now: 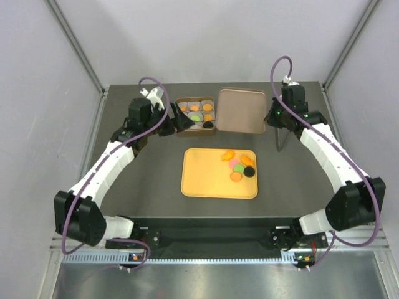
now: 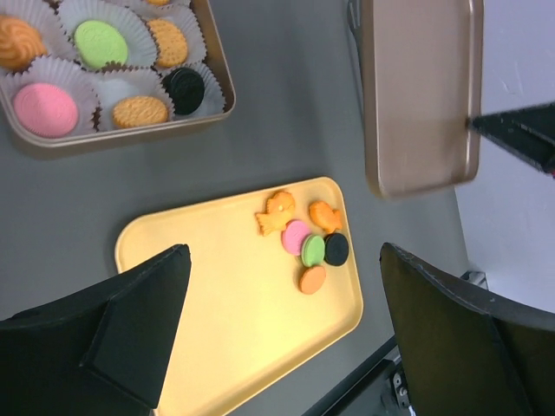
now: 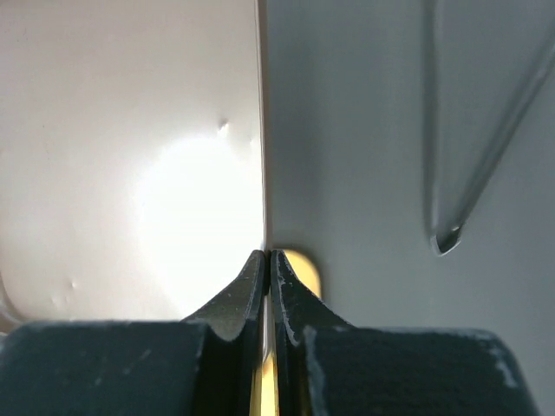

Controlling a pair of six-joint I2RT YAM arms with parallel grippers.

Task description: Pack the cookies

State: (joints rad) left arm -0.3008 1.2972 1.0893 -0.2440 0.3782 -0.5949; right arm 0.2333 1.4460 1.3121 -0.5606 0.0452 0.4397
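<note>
Several cookies [image 1: 239,165] lie in a cluster at the far right of the yellow tray [image 1: 206,184]: orange, pink [image 2: 296,236], green [image 2: 313,250] and black [image 2: 336,249] ones. More cookies [image 2: 101,43] sit in white paper cups in the open tin [image 1: 181,129]. My left gripper [image 1: 176,117] hovers at the tin's left side, open and empty, its fingers [image 2: 130,338] wide apart. The tin's lid [image 1: 241,110] is held up to the right of the tin. My right gripper [image 3: 268,256] is shut on the lid's thin right rim [image 2: 473,121].
The dark table [image 1: 143,180] ends at a metal frame and grey walls at the back and sides. The right arm [image 1: 327,149] reaches along the table's right side. The left arm [image 1: 109,165] crosses the left side.
</note>
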